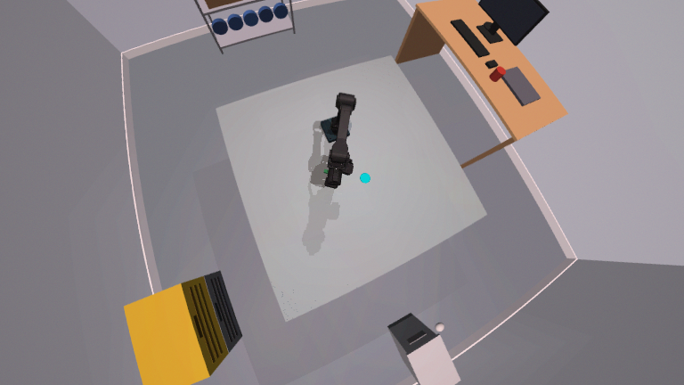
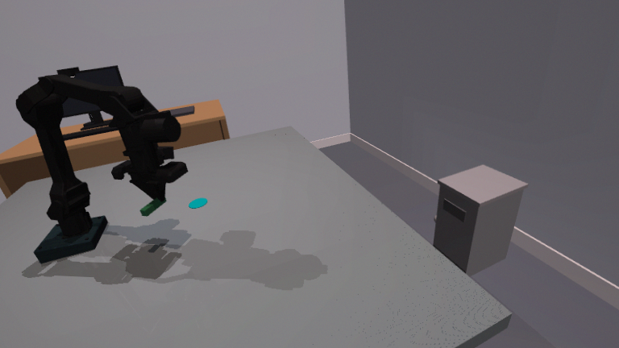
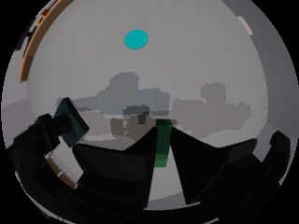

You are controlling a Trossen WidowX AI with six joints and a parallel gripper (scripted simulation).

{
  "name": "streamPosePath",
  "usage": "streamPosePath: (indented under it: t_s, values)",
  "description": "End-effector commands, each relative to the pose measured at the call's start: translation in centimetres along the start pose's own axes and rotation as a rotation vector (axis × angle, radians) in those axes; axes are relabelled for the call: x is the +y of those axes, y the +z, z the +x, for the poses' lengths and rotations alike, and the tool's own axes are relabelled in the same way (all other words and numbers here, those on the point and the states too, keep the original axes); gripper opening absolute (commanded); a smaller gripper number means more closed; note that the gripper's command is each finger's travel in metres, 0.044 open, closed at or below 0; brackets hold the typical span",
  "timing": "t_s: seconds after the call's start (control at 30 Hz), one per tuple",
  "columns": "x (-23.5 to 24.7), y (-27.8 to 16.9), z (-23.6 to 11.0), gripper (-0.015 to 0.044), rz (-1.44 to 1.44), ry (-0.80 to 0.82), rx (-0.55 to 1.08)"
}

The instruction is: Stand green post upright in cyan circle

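My gripper (image 2: 160, 197) (image 3: 163, 130) is shut on the green post (image 2: 150, 208) (image 3: 162, 149) and holds it above the table. The post lies nearly level, slightly tilted, with one end sticking out past the fingers in the exterior view. Only a sliver of the post (image 1: 326, 172) shows beside the arm in the top view, where the fingertips are hidden. The cyan circle (image 1: 365, 177) (image 2: 197, 203) (image 3: 136, 39) is flat on the table, uncovered. It is to the right of the gripper in the top and exterior views and ahead of the fingers in the wrist view.
The arm's dark base (image 1: 329, 130) (image 2: 68, 246) (image 3: 71, 123) stands on the grey table (image 1: 403, 199) (image 2: 255, 316). Shadows of the arm fall across the table. A wooden desk (image 1: 537, 118) with a monitor (image 1: 511, 4), a shelf rack, a yellow cabinet (image 1: 161, 330) and a grey cabinet (image 2: 495, 225) stand off the table.
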State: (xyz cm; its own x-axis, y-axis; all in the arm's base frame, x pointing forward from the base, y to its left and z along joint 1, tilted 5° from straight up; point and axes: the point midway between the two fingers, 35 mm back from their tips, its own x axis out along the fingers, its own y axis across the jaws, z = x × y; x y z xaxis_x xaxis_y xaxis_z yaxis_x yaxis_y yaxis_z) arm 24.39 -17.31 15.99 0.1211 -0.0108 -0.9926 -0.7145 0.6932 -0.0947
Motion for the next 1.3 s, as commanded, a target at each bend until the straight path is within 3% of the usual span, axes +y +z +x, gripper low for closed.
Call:
streamPosePath:
  t_s: [0.0,1.27]
  values:
    - [-0.1,0.9,-0.2,0.0022,0.008,-0.003,0.002]
    - [2.3,11.7,-1.1,0.0022,0.088,0.010,-0.006]
